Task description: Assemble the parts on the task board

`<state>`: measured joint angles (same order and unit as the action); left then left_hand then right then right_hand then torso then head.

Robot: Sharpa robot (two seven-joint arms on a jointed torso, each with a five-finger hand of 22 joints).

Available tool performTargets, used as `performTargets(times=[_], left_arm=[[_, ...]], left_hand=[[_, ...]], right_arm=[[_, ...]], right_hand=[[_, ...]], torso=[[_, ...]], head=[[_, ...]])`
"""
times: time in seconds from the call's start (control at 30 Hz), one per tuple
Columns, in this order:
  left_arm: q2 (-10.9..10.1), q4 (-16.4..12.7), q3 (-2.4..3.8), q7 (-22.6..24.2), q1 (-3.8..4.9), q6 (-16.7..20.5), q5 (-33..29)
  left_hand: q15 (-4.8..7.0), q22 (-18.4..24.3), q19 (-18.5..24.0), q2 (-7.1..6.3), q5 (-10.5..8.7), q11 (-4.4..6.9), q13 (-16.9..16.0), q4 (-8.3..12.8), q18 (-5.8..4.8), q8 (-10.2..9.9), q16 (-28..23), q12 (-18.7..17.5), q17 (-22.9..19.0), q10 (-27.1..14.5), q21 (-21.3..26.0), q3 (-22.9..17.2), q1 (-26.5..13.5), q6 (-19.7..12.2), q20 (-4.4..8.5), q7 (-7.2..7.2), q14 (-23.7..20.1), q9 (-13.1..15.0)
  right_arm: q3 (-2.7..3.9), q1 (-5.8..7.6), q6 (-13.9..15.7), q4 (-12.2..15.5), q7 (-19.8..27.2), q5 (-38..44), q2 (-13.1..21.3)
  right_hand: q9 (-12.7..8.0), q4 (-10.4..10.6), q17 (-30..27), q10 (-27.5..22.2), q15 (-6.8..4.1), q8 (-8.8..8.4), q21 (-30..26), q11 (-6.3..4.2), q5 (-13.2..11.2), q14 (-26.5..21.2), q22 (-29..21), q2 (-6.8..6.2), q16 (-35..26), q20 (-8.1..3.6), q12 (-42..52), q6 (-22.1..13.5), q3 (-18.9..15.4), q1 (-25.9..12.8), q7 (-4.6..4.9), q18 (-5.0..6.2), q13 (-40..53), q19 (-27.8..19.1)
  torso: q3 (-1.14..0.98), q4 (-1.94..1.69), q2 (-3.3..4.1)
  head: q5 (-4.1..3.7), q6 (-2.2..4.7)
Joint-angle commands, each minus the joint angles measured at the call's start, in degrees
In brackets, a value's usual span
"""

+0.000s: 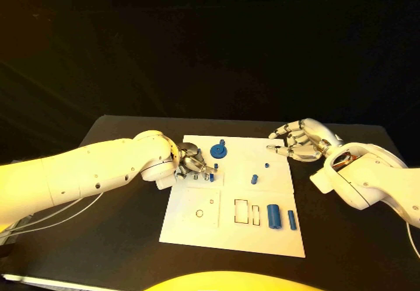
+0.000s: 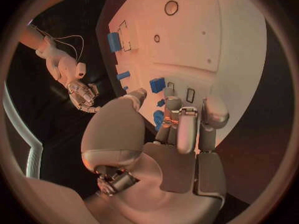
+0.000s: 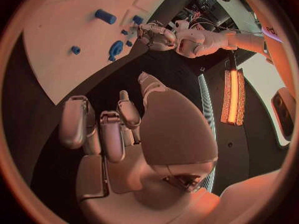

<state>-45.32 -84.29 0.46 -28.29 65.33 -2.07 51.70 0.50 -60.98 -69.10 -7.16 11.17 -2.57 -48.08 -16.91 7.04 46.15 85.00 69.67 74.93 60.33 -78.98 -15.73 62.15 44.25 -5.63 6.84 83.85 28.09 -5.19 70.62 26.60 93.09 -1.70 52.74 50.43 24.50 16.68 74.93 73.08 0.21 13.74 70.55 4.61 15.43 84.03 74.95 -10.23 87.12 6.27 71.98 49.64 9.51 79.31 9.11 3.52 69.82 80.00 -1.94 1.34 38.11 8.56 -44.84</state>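
Observation:
The white task board (image 1: 229, 227) lies in the middle of the black table. My left hand (image 1: 194, 162) rests over its far left part, fingers curled above a small blue part (image 1: 211, 176). In the left wrist view that blue part (image 2: 159, 119) sits between the thumb and fingers (image 2: 179, 127). A round blue part (image 1: 219, 150) stands just beyond the hand. Two small blue pegs (image 1: 267, 165) (image 1: 255, 179) stand mid-board, and two blue cylinders (image 1: 274, 216) (image 1: 292, 219) lie at the near right. My right hand (image 1: 300, 140) hovers at the board's far right corner, fingers curled in, holding nothing.
Rectangular slots (image 1: 241, 210) and a small round hole (image 1: 199, 213) show in the board's near half. Black table (image 1: 105, 242) surrounds the board on all sides. In the right wrist view the left hand (image 3: 156, 35) sits beside the round blue part (image 3: 116, 48).

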Motion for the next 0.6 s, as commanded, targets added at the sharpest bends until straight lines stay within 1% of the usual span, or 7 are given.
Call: performTargets(times=[0.03,0.2,0.33,0.6], left_arm=[[0.4,0.3,0.02,-0.2,0.05,-2.5,0.8],[0.8,0.9,0.02,-0.3,0.05,-3.5,1.0],[1.2,1.2,0.03,-0.4,0.05,-4.1,1.1],[1.5,1.4,0.04,-0.3,0.05,-4.0,1.2]], left_hand=[[0.13,-0.9,-1.0,0.14,-0.34,-0.06,-0.1,0.0,-1.27,0.3,0.7,0.4,5.5,0.4,-0.6,0.4,-0.6,-0.1,-0.07,-0.34,1.6,0.1],[0.16,-1.0,-1.1,0.22,-0.30,-0.03,-0.2,0.1,-1.29,0.4,0.8,0.5,5.8,0.4,-0.7,0.4,-0.5,-0.1,-0.05,-0.38,1.7,0.2],[0.19,-1.2,-1.3,0.27,-0.26,0.00,-0.4,0.1,-1.33,0.4,0.9,0.5,5.9,0.5,-0.8,0.4,-0.3,-0.2,-0.03,-0.41,1.8,0.3],[0.19,-1.2,-1.3,0.27,-0.26,0.00,-0.4,0.1,-1.33,0.4,0.9,0.5,5.9,0.5,-0.8,0.4,-0.3,-0.2,-0.03,-0.41,1.8,0.3]], right_arm=[[-0.01,-0.05,-1.0,0.0,0.0,0.5,0.0],[-0.04,-0.06,-1.1,-0.1,-0.1,0.5,-0.1],[-0.05,-0.10,-1.1,-0.1,-0.1,0.5,-0.1],[-0.07,-0.35,-1.0,-0.2,-0.1,0.5,-0.3]], right_hand=[[0.1,0.0,8.4,-0.4,0.03,0.27,-0.2,-0.20,-0.3,4.2,3.1,0.12,-0.4,0.04,-0.2,-0.2,-0.3,-0.4,0.06,0.90,0.0,-0.4],[0.1,0.0,8.4,-0.4,0.03,0.27,-0.2,-0.20,-0.3,4.2,3.1,0.12,-0.4,0.04,-0.2,-0.2,-0.3,-0.4,0.06,0.90,0.0,-0.4],[0.1,0.0,8.4,-0.4,0.03,0.27,-0.2,-0.20,-0.3,4.2,3.1,0.12,-0.4,0.04,-0.2,-0.2,-0.3,-0.4,0.06,0.90,0.0,-0.4],[0.1,0.0,8.4,-0.3,0.02,0.38,-0.3,-0.21,-0.3,4.2,3.1,0.21,-0.4,0.03,-0.2,-0.2,-0.3,-0.6,0.04,0.93,0.0,-0.4]], torso=[[0.03,-0.01,0.05],[-0.01,0.05,0.04],[0.03,-0.06,0.08],[-0.02,-0.03,0.06]], head=[[-0.18,-0.11],[-0.21,-0.16],[-0.46,-0.22],[-0.53,-0.26]])
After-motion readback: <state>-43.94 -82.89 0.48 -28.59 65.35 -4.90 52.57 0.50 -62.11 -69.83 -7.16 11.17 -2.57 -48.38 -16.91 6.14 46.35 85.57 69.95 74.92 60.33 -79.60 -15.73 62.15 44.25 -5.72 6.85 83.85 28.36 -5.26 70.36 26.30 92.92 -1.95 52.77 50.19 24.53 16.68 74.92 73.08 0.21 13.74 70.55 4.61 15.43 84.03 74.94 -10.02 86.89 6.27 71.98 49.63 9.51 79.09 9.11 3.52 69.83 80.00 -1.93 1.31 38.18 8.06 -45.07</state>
